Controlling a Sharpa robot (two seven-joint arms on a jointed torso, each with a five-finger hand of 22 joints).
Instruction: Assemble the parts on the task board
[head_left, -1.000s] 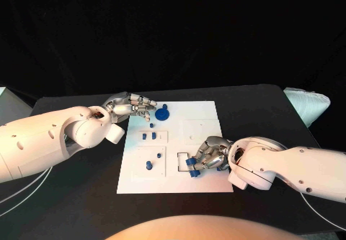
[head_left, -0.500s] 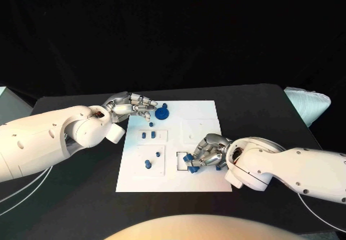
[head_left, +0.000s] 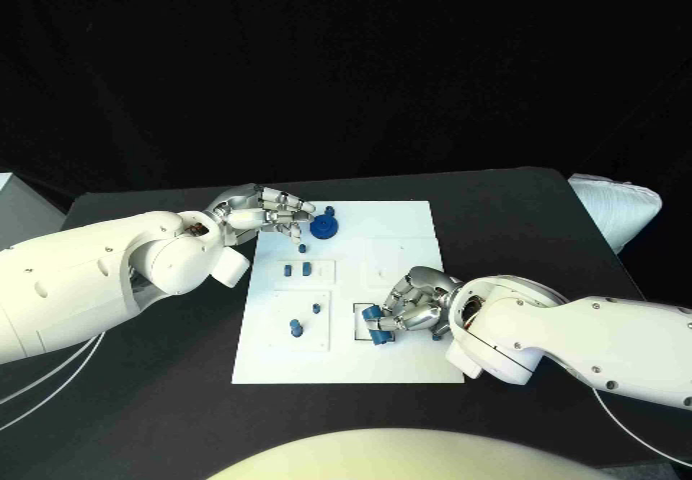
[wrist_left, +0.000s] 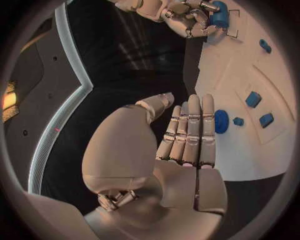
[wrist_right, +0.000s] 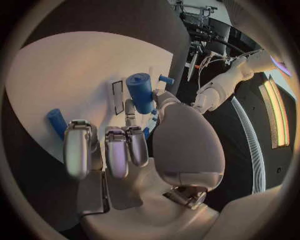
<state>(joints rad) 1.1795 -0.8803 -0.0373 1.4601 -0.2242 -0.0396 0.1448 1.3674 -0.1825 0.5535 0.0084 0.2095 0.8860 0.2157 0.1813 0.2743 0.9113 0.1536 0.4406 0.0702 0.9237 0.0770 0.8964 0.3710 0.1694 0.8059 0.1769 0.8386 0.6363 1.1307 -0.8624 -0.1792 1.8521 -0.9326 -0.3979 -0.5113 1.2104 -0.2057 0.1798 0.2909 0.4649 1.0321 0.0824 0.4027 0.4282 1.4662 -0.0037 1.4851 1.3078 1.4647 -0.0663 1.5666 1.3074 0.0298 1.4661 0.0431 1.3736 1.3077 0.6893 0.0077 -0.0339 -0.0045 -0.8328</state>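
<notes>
On the white task board (head_left: 404, 360), near its middle, I see my right hand (head_left: 408, 305) holding a blue part (wrist_right: 141, 92) in its fingers (wrist_right: 117, 150). At the board's far left corner my left hand (head_left: 264, 213) holds nothing, fingers straight, beside a round blue part (head_left: 326, 228).

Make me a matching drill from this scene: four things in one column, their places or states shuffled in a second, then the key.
Things:
1. left robot hand
2. right robot hand
3. blue disc
4. task board

Places or states:
A. white, lying in the middle of the black table
B. holds a blue cylinder over the board's outlined rectangle
C. open, fingers straight, at the board's far left corner
D. sits on the board just beyond the left hand's fingertips

Pairs: 1-C, 2-B, 3-D, 4-A
</notes>
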